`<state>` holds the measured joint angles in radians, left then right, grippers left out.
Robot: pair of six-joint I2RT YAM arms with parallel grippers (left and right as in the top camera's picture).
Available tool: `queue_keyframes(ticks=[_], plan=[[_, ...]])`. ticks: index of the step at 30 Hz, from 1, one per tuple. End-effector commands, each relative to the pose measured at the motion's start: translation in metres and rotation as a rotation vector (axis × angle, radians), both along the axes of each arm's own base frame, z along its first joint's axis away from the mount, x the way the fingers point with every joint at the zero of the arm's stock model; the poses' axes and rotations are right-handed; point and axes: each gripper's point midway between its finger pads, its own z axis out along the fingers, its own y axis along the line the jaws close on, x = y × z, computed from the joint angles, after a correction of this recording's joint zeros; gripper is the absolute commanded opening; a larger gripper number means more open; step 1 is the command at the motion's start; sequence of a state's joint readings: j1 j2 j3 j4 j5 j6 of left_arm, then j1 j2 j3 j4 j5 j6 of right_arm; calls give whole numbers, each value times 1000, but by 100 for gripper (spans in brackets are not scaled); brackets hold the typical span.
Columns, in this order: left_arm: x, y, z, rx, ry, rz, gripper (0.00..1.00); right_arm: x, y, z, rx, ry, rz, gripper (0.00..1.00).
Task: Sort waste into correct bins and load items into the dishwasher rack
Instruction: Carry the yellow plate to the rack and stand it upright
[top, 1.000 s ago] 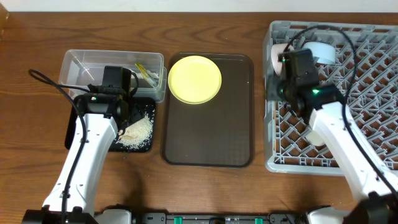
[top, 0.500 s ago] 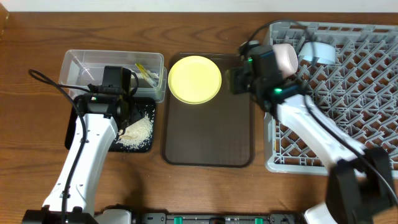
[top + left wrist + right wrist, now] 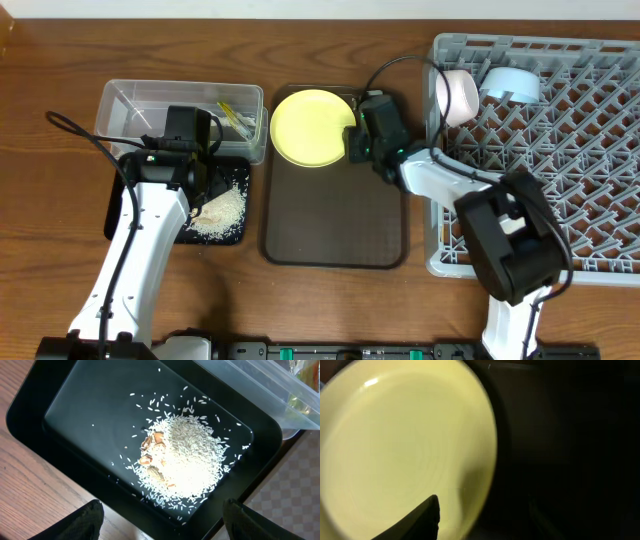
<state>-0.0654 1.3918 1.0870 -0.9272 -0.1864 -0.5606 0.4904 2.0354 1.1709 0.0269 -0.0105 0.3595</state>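
Observation:
The round yellow plate lies at the far end of the brown tray. My right gripper is low at the plate's right rim. In the right wrist view one finger hangs over the plate; the other is lost in the dark tray, and the jaws look open and empty. My left gripper is open and empty above the rice heap in the black tray. The yellow-green wrapper lies in the clear tub. The pinkish-white bowl and light blue bowl sit in the grey rack. Cup and chopsticks are not visible.
The black tray sits just in front of the clear tub, left of the brown tray. The rack's left wall stands close to the brown tray's right edge. The right arm's cable loops above the rack corner.
My right gripper has swung left from the rack's far-left corner to the plate's right rim, leaving the pinkish-white bowl in the rack. The left arm has not moved.

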Motion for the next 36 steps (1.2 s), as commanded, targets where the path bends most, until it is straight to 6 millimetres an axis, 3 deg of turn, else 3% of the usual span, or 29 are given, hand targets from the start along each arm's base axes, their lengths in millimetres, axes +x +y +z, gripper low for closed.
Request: queue_keyframes(ticks=[1, 9, 13, 18, 27, 34, 36], plan=[[-2, 2, 1, 7, 2, -4, 79, -3, 1, -11, -39, 7, -38, 44], [-2, 2, 0, 6, 3, -4, 79, -12, -13, -11, -108, 42, -68, 1], [-3, 2, 0, 7, 7, -4, 79, -12, -21, 16, -98, 21, -80, 1], [-3, 2, 0, 7, 6, -4, 79, -13, -39, 75, -152, -75, -54, 1], [-2, 2, 0, 7, 6, -4, 79, -39, -125, 180, -452, -248, -166, 1], [-2, 2, 0, 7, 6, -4, 79, -61, -204, 232, -676, -304, -327, 1], [-2, 2, 0, 7, 6, -4, 79, -64, -218, 241, -711, -311, -345, 1]])
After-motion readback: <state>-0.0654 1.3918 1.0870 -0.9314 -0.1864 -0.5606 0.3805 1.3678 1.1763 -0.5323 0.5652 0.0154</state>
